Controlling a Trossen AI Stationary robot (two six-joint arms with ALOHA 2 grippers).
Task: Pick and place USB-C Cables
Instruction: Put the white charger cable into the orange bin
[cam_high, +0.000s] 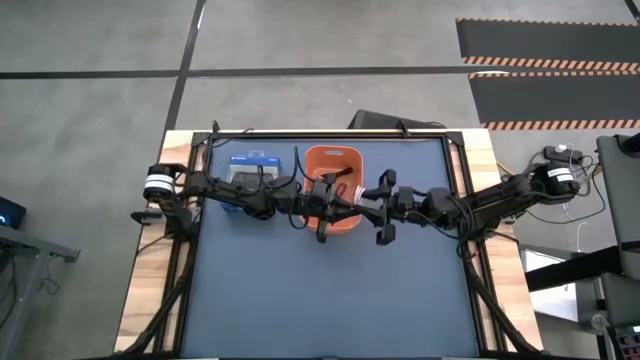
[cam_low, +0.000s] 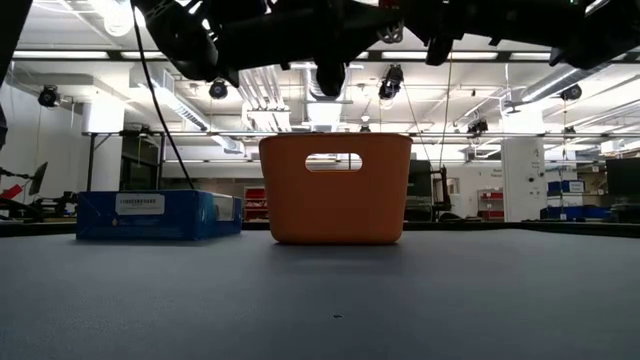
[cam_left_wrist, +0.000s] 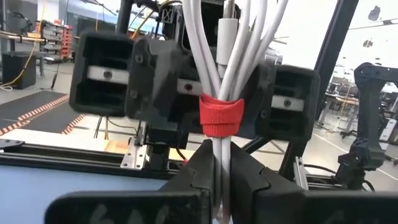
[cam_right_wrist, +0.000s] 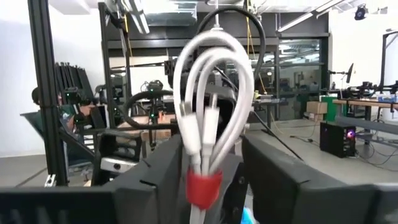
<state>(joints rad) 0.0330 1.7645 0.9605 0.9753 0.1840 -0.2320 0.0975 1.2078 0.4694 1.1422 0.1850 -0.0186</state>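
Note:
The white USB-C cable bundle (cam_left_wrist: 231, 56) with a red tie (cam_left_wrist: 221, 116) is held in the air by my left gripper (cam_left_wrist: 222, 180), which is shut on it. In the high view this gripper (cam_high: 338, 204) is over the right part of the orange basket (cam_high: 312, 160). My right gripper (cam_right_wrist: 211, 149) faces it from the right and is open. Its two fingers stand on either side of the cable's looped end (cam_right_wrist: 208, 74), apart from it; in the high view it (cam_high: 380, 207) is by the basket's right rim. The red and black cables show inside the orange basket; the grey cables do not show. My left gripper pinches the white bundle between its two fingers just under the red tie (cam_left_wrist: 220, 149), with several strands side by side. The fingers come level from the table's left. The bundle sticks out past the fingertips toward my right gripper, lifted clear above the basket.
The orange basket (cam_low: 335, 190) stands on the dark mat toward the far edge. A blue-and-black retail box (cam_low: 160, 215) lies left of it, also under my left arm in the high view (cam_high: 250, 165). The mat's near half (cam_high: 330, 300) is bare. Frame posts stand at the far corners.

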